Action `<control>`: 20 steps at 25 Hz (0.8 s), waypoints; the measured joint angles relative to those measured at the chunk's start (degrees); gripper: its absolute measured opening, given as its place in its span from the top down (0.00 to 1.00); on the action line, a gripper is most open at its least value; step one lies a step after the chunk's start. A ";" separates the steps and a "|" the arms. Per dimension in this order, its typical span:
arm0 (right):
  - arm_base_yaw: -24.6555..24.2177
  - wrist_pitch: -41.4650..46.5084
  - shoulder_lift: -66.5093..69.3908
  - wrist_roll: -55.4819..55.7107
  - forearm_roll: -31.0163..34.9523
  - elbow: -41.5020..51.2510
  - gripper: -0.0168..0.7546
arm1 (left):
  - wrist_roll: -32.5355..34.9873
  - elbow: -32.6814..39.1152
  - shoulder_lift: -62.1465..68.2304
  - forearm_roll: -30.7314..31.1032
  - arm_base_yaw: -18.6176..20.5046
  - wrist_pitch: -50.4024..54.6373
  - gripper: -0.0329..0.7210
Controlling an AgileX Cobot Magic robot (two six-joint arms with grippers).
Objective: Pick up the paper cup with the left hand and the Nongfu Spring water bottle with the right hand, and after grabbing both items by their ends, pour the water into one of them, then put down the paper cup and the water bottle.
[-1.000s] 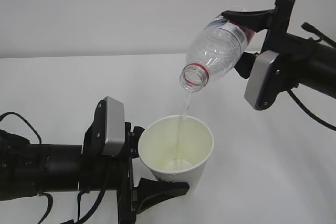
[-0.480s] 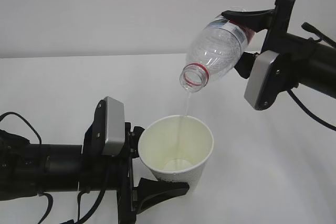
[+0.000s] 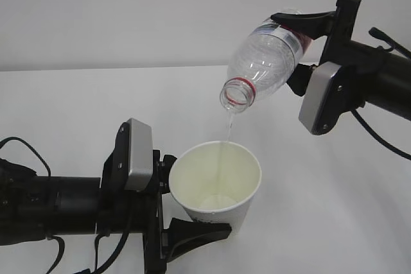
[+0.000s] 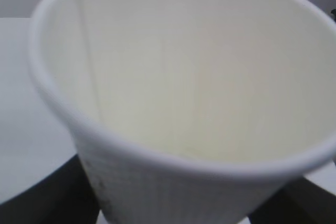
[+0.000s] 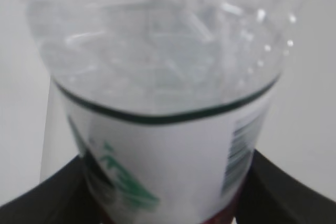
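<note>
1. Nongfu Spring water bottle (image 3: 268,56), upper right, tilted mouth-down, above the paper cup (image 3: 218,187).
2. Water (image 3: 226,134) falls between bottle mouth and cup.
3. Both are above the table (image 3: 77,104).

No legible text anywhere.

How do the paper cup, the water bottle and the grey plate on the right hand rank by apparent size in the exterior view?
1. Paper cup and water bottle: similar; the bottle is partly hidden by the right hand, so unranked.
2. Grey plate: smallest.
</note>
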 joint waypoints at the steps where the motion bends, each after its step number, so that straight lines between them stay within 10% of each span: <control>1: 0.00 0.00 0.00 -0.11 0.00 0.00 0.35 | 0.00 0.00 0.00 0.00 0.00 0.00 0.25; 20: 0.00 0.00 0.00 -0.44 0.00 0.00 0.35 | 0.00 0.00 0.00 1.17 0.00 0.00 0.25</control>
